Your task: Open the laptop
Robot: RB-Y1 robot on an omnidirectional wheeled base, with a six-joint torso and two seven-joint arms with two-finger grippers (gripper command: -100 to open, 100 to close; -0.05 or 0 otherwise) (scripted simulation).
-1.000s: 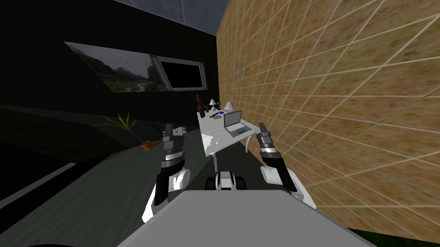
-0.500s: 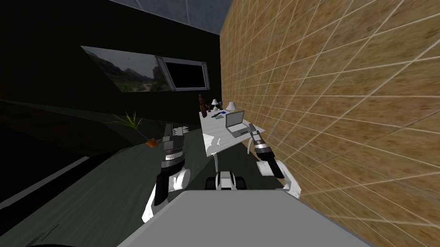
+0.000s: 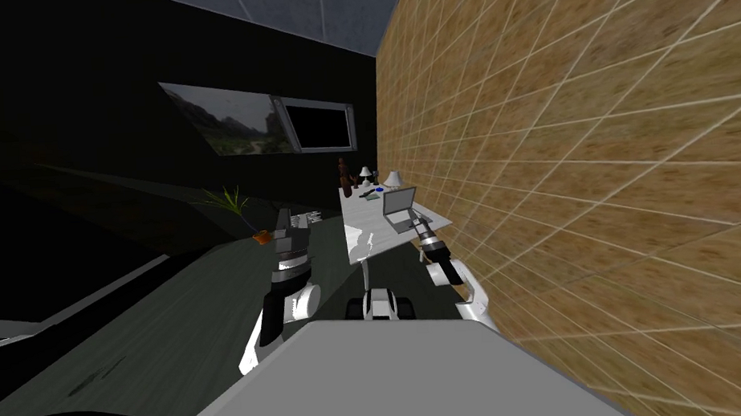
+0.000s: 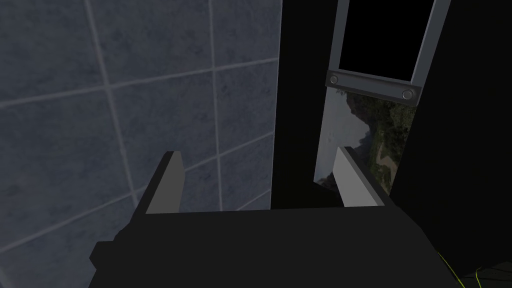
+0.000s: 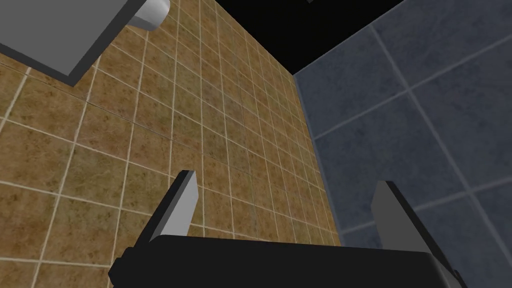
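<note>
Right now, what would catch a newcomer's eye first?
The tan tiled wall runs along my right side. Against it stands a white table carrying a grey laptop, its lid up. The right gripper, open, hovers at the table's near edge by the laptop.

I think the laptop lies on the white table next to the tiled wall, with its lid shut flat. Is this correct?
Not quite. In the head view, the laptop on the white table next to the tiled wall has its lid raised, not shut flat.
</note>
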